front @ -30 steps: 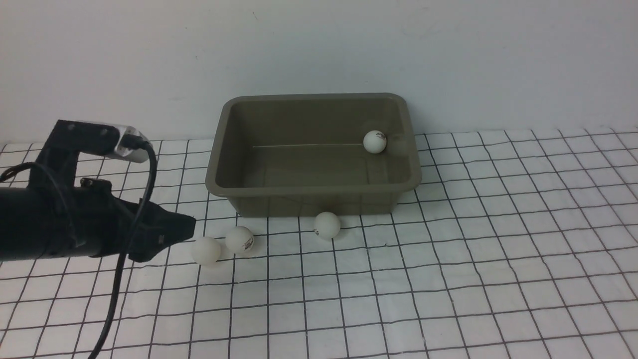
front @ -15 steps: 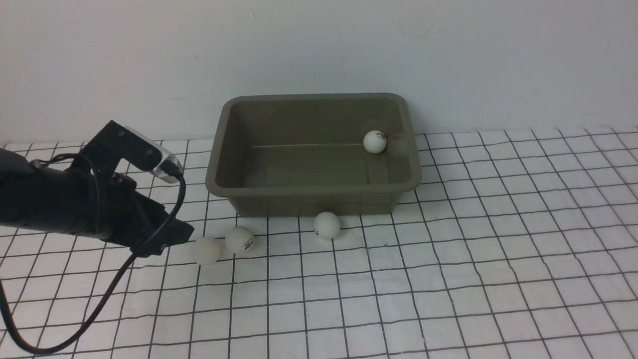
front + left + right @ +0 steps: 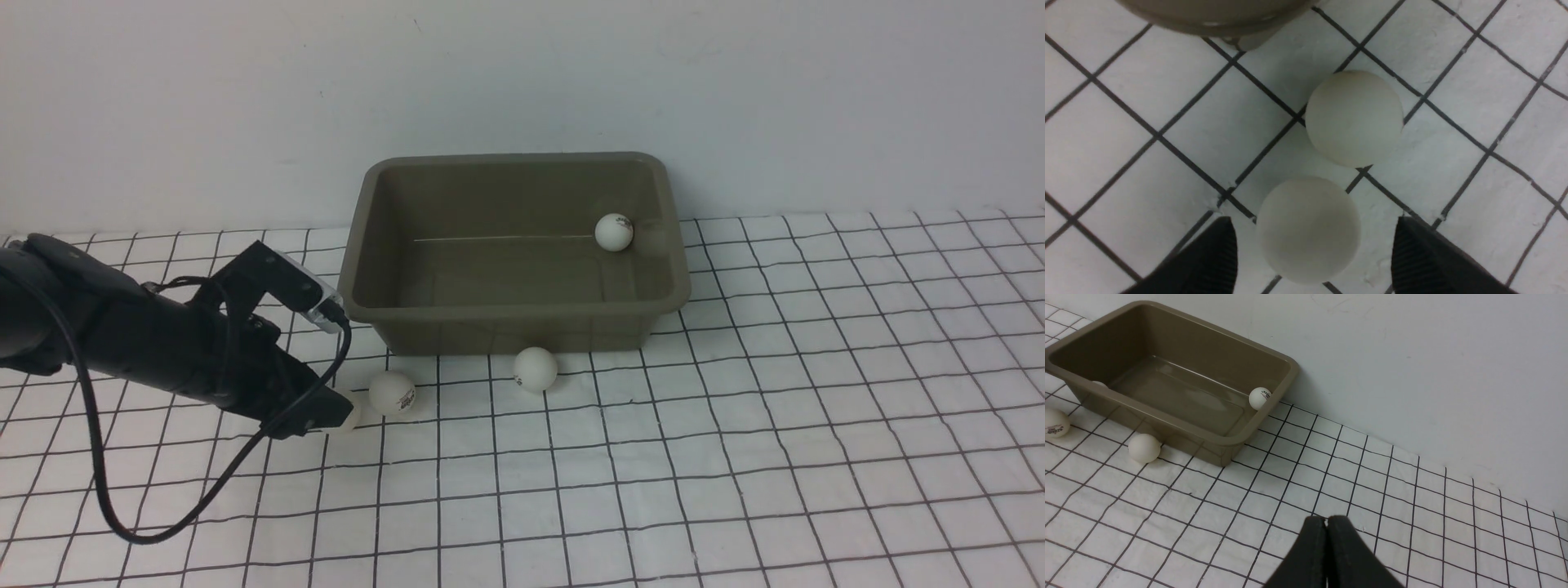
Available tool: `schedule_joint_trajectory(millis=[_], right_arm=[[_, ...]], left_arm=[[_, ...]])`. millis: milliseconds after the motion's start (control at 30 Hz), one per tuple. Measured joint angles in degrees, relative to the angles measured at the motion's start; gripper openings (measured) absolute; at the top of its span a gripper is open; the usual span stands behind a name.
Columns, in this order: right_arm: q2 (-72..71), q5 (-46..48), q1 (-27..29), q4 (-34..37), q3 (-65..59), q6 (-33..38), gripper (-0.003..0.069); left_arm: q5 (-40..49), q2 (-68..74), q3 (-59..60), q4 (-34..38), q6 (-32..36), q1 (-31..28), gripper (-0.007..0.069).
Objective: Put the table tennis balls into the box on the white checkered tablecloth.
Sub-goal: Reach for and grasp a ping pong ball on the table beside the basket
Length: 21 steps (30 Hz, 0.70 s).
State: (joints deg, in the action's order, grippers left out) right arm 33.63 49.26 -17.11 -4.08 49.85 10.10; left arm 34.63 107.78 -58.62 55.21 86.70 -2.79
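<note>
1. My left gripper (image 3: 326, 415) is hanging low over the white checkered tablecloth (image 3: 735, 457), with its jaws standing wide apart.
2. In the left wrist view, the leftmost ball (image 3: 1308, 228) is sitting on the cloth between my two fingers (image 3: 1208, 261). Cloth is showing on either side of it, so I am gripping nothing.
3. From the front, my gripper is covering most of that ball and only a sliver is showing.
4. The logo ball (image 3: 393, 392) is lying just beside it, towards the box (image 3: 506, 311), with its dark print facing the front camera.
5. The third ball (image 3: 535, 367) is resting on the cloth at the box's front wall. I cannot tell whether it is touching.
6. The fourth ball (image 3: 614, 232) is sitting inside the box, near the far right corner.
7. My right gripper (image 3: 1326, 524) is hanging above the cloth, well apart from the box. Its fingers are pressing together and carrying nothing.
</note>
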Motion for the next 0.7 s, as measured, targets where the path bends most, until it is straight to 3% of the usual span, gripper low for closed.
schedule_joint_trajectory(millis=[300,467,700], right_arm=[[0.00,0.00,0.05,0.00,0.00,0.00,-0.0016],[0.00,-0.18,0.11,0.00,0.00,0.00,-0.0016],[0.00,-0.23,0.11,0.00,0.00,0.00,-0.0016]], left_arm=[[-0.36,3.12,-1.06,0.06,0.17,0.00,0.0454],[-0.53,3.60,-1.26,0.10,0.24,0.00,0.0352],[4.61,1.38,-3.14,-1.81,-1.17,-0.07,0.0352]])
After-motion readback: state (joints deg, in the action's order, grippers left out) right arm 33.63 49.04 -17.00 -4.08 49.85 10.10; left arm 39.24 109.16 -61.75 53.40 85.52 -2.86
